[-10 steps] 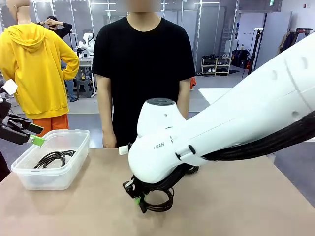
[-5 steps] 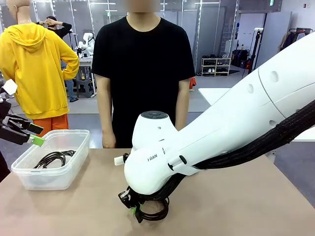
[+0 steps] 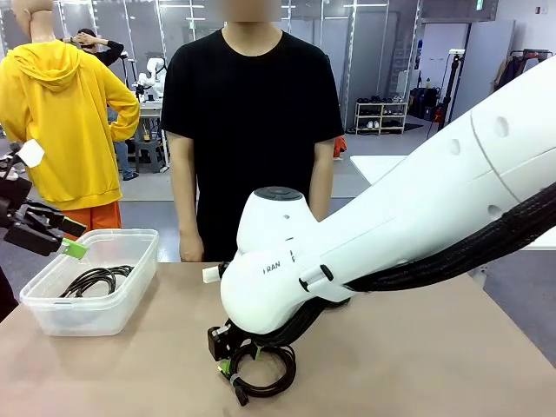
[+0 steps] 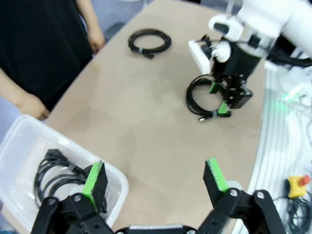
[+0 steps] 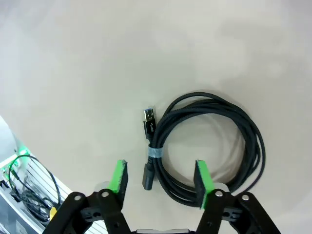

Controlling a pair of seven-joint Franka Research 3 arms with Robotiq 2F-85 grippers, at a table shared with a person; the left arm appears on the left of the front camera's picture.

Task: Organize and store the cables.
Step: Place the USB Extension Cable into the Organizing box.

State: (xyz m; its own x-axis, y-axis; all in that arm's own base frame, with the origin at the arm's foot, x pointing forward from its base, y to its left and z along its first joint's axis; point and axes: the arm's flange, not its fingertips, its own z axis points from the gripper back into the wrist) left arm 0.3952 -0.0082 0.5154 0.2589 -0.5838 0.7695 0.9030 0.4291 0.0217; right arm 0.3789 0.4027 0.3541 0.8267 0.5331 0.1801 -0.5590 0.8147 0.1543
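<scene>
Our right claw stands wide, its green pads straddling the taped side of a coiled black cable lying flat on the tan tabletop. Our left claw is equally wide, hovering by the clear plastic bin, where another black coil lies. A third coil rests near the person's hand.

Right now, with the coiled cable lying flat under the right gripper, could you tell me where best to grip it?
Probably at the banded side of the coiled cable, where a pale band bundles the strands. The coil lies flat on the table, so come straight down, one finger inside the ring, one outside. The open right gripper hangs over that stretch.
</scene>
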